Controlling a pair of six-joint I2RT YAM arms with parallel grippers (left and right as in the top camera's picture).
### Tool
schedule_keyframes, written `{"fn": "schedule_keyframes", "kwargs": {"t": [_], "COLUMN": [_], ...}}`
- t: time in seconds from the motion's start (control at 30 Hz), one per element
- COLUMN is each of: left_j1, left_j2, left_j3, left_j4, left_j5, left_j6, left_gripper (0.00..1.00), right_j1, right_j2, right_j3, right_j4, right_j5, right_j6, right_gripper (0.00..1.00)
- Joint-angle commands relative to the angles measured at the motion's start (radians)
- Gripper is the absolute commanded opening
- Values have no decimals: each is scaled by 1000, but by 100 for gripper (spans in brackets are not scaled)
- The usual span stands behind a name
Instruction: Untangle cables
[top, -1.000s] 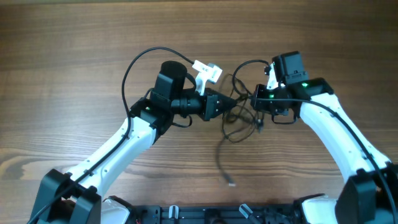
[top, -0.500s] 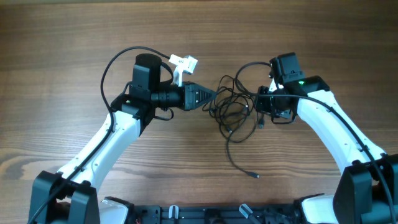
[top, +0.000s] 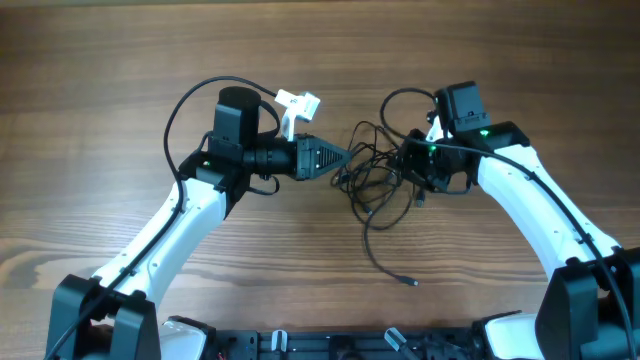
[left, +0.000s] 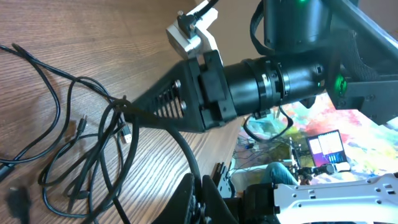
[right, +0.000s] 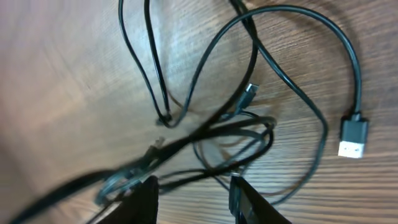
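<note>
While the left end effector (top: 343, 156) is pressed together on a strand at the left edge of the cables (top: 375, 185), the right end effector (top: 408, 160) sits at the bunch's right edge with its fingers (right: 249, 202) spread. In the right wrist view several strands cross the gap between them, and none looks pinched.

The step in hand appears to be the pull-apart, with one side anchored and the other looking for a hold. The next move probably calls for the right end effector to single out one strand, close on it, and draw it away from the left so the loops slide free rather than tighten.

The tangle lies mid-bench (top: 120, 60) between the two arms, its long axis running front to back, toward the robot's base. A free tail leaves it toward the robot's base and ends in a small plug (top: 410, 283). A USB plug (right: 352, 138) lies flat, its silver tip pointing toward that view's lower edge.
</note>
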Motion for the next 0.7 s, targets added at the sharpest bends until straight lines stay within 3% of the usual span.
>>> {"fn": "schedule_keyframes", "kwargs": {"t": [0.0, 0.23, 0.43, 0.67], "left_j1": [3, 2, 2, 2], "left_j2": [-26, -26, -26, -26], "left_j3": [3, 3, 3, 3], "left_j4": [-5, -13, -34, -79], "left_j5": [27, 27, 10, -14], "left_j6": [-2, -2, 23, 36], "left_gripper": [4, 4, 4, 4], "right_j1": [2, 2, 2, 19], "right_j2": [14, 14, 14, 14], "right_j3": [19, 19, 19, 19], "right_j4": [36, 94, 195, 171], "right_j5": [-15, -124, -343, -368], "right_j6": [214, 286, 100, 95], "right_gripper": [38, 37, 36, 36]}}
